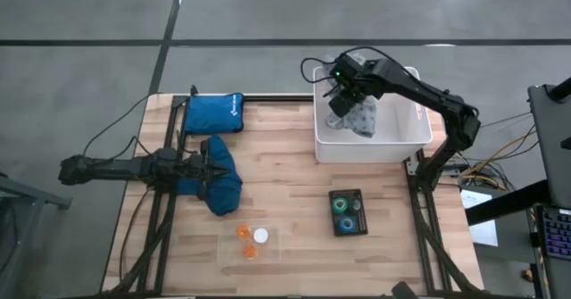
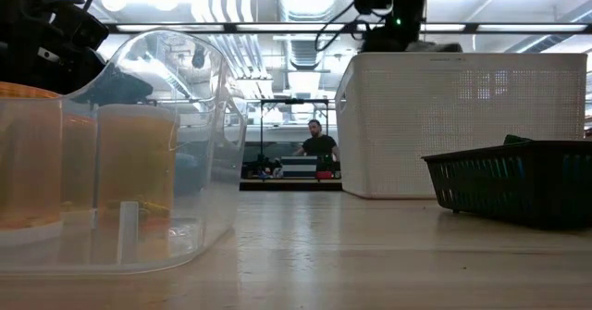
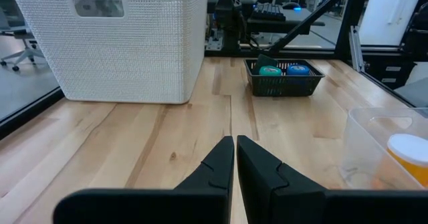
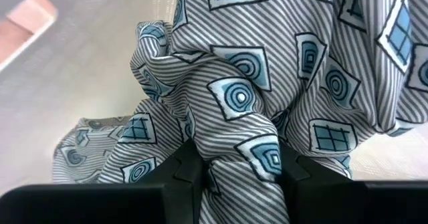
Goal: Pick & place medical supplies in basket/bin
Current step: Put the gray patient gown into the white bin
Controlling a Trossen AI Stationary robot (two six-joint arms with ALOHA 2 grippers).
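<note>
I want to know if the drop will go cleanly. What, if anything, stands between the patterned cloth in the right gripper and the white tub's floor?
Nothing visible does. The right gripper holds the pale grey patterned cloth inside the white tub, whose visible floor is bare.
</note>
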